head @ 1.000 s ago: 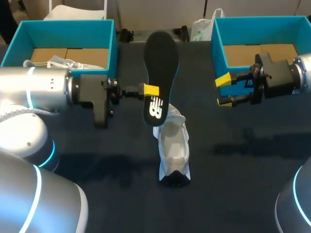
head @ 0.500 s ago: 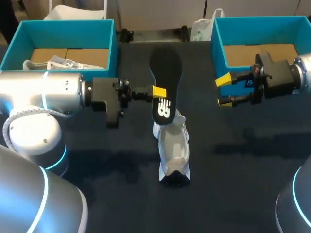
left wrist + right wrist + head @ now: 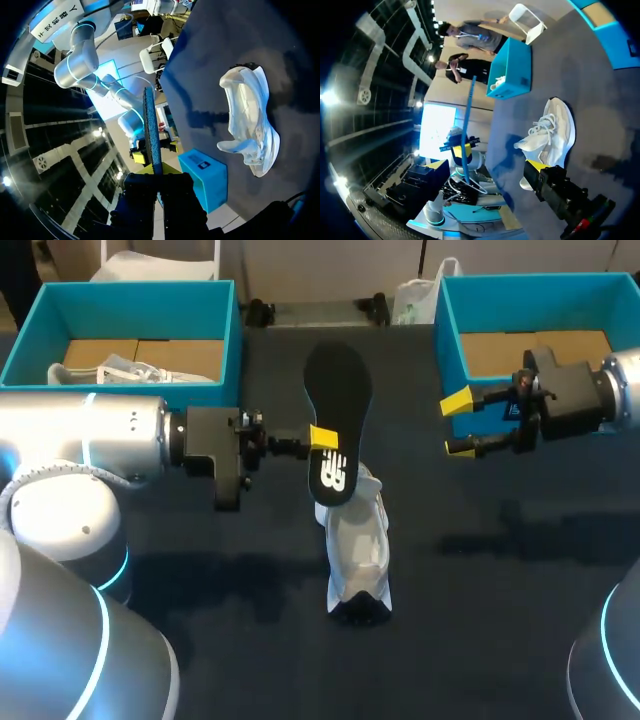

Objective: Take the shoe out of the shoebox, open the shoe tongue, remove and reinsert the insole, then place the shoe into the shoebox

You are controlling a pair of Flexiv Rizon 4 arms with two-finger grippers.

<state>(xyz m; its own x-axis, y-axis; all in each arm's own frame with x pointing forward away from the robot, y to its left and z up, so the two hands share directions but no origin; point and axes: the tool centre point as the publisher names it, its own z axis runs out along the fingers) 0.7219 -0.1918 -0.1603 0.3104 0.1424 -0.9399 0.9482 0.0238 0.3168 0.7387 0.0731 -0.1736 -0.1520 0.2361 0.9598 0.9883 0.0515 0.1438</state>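
My left gripper (image 3: 322,438) is shut on the edge of a black insole (image 3: 337,390), held above the table with its heel end hanging just over the white shoe (image 3: 357,540). The shoe lies on the dark table in the middle, toe away from me. In the left wrist view the insole (image 3: 151,130) stands edge-on between the fingers, with the shoe (image 3: 248,117) off to one side. My right gripper (image 3: 457,426) hangs open and empty beside the right box. From the right wrist the shoe (image 3: 547,131) lies ahead of its fingertip (image 3: 536,165), and the insole (image 3: 466,120) shows beyond.
A teal shoebox (image 3: 130,287) at the back left holds cardboard and another white shoe (image 3: 128,370). A second teal shoebox (image 3: 530,282) stands at the back right, just behind my right gripper. Bare dark table surrounds the shoe.
My left arm has carried the insole to the right and lower, bringing its heel end over the shoe. The right arm has kept still.
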